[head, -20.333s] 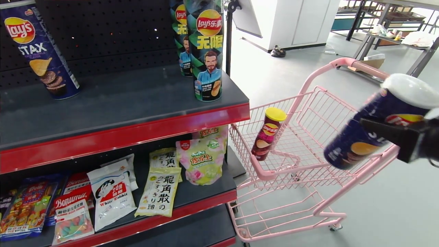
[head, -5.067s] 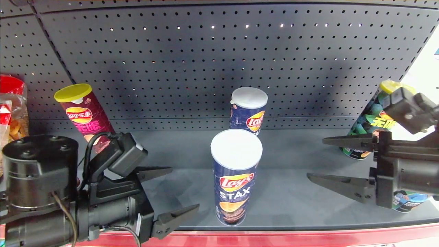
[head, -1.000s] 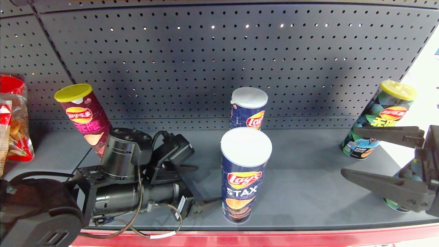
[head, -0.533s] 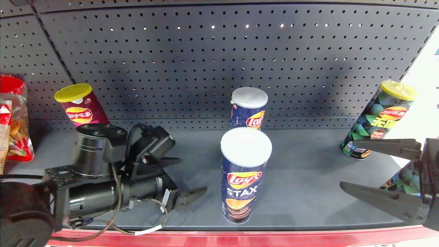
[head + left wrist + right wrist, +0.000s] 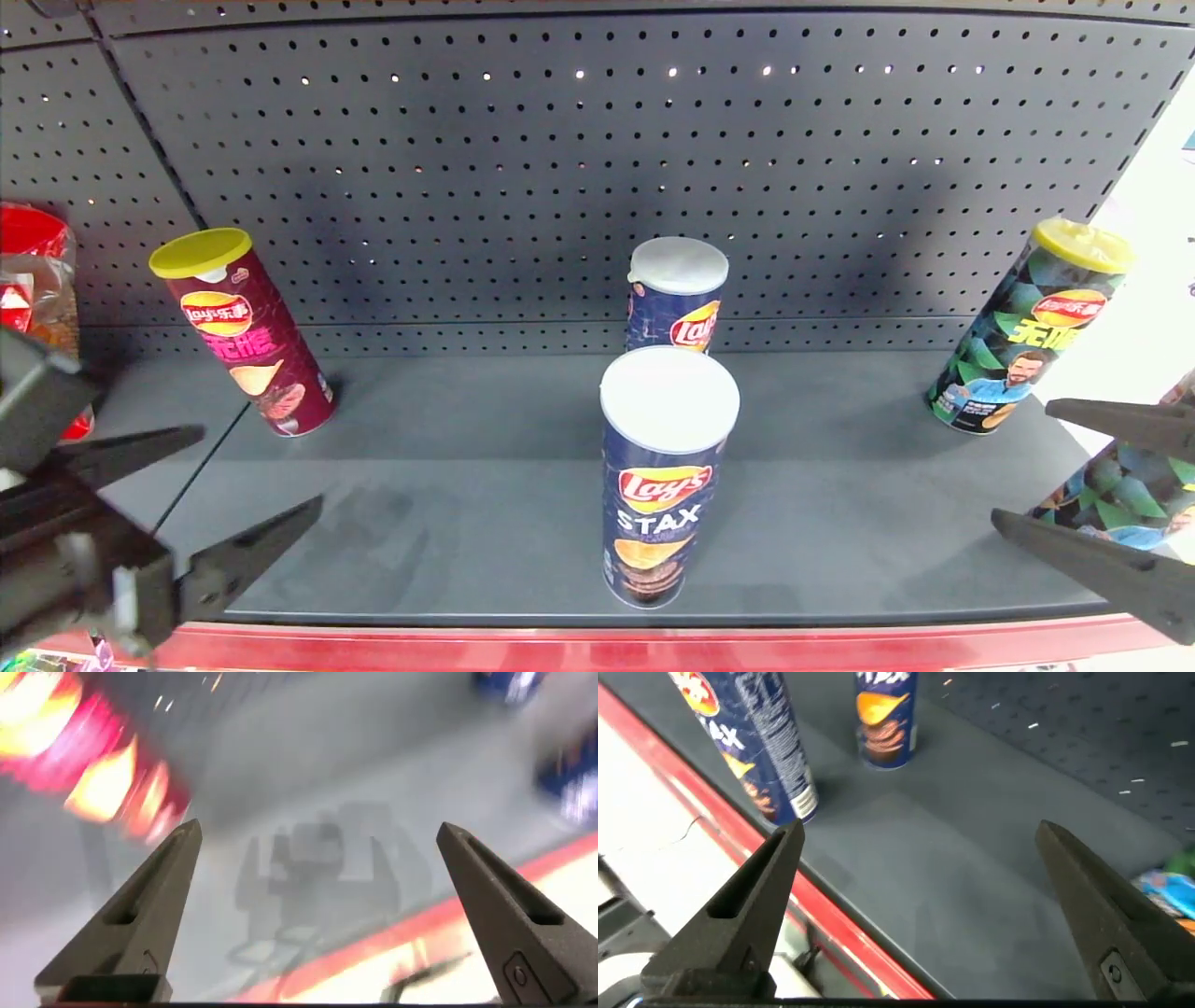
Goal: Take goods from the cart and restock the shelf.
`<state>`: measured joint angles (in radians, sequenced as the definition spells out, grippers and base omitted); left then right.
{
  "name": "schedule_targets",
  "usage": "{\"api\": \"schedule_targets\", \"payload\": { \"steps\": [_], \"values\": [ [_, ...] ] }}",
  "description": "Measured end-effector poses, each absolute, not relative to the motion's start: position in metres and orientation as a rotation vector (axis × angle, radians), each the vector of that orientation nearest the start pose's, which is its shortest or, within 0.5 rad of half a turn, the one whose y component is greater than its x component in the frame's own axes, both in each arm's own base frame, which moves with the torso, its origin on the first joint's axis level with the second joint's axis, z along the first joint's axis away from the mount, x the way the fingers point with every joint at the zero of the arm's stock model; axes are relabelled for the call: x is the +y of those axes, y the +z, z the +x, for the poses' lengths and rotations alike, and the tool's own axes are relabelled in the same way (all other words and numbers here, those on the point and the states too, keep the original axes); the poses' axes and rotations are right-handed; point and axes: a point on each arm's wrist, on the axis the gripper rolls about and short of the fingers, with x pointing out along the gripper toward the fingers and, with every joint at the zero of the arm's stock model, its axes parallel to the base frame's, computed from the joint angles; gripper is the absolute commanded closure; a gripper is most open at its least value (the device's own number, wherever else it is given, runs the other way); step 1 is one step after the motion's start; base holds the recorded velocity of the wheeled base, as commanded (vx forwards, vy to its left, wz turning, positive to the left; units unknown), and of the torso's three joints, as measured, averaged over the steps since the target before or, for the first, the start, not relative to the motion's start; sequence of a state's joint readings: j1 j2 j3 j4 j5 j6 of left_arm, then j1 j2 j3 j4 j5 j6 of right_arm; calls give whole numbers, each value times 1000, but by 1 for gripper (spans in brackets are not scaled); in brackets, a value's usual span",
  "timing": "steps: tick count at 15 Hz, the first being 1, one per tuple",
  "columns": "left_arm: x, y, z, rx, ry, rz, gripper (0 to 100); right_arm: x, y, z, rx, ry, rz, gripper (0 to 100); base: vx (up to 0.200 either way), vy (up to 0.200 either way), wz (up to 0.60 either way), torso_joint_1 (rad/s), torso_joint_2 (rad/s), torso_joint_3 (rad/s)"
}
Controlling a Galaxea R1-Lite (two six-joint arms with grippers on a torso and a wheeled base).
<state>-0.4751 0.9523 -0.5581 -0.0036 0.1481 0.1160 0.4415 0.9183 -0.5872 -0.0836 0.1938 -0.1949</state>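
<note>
Five chip cans on the shelf board [image 5: 467, 523], by my count. Front blue can [image 5: 666, 485]: stands on its base near the red front lip [image 5: 560, 646], roughly mid-shelf, long axis vertical, white lid up, label facing me. Rear blue can [image 5: 676, 297]: directly behind it, close to the pegboard [image 5: 523, 168], also upright, lid up. The two stand apart, with bare board between them. The right wrist view picks up the same pair, front blue can [image 5: 757, 747] just inside the lip, rear blue can [image 5: 887, 719] deeper in.

Maroon can [image 5: 245, 336], yellow lid, left rear. Base down, lid up. Its axis reads as leaning toward the left edge in the head view, and I cannot tell whether it truly tilts. Green can [image 5: 1027, 327], yellow lid, right rear, same story mirrored. Second green can [image 5: 1134, 490] at the right front corner, partly hidden behind my right fingers. Orientation unclear.

Left gripper [image 5: 260, 467]: fingers spread wide, nothing between them, at the left front of the shelf, well apart from the front blue can. The left wrist view is smeared, but the spread fingers [image 5: 149, 905] show with bare board between them.

Right gripper [image 5: 1019, 461]: fingers likewise spread, empty, at the right front edge, well clear of the front blue can.

Red snack bag [image 5: 28, 271] at the far left edge, left of the maroon can.
</note>
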Motion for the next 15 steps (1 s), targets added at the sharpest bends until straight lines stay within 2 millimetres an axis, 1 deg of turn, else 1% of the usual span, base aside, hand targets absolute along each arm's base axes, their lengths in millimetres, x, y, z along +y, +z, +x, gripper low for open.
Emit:
{"api": "schedule_targets", "payload": {
  "steps": [2,3,4,5,8,15],
  "values": [
    [-23,201,59,415,-280,272,0,46,226,89,178,634,-222,0,0,0,0,0,0,0],
    [-15,199,46,415,-251,314,0,45,225,88,176,630,-221,0,0,0,0,0,0,0],
    [-11,201,37,376,-228,319,0,44,225,87,176,622,-222,0,0,0,0,0,0,0],
    [-8,201,31,349,-219,314,0,43,224,86,178,613,-222,0,-200,0,0,-2,12,2],
    [-4,200,23,318,-197,306,0,42,224,85,175,609,-222,0,-200,0,0,7,-1,-1],
    [-2,199,19,295,-185,322,0,39,214,79,182,607,-226,0,-200,0,0,0,1,6]
  ]
}}
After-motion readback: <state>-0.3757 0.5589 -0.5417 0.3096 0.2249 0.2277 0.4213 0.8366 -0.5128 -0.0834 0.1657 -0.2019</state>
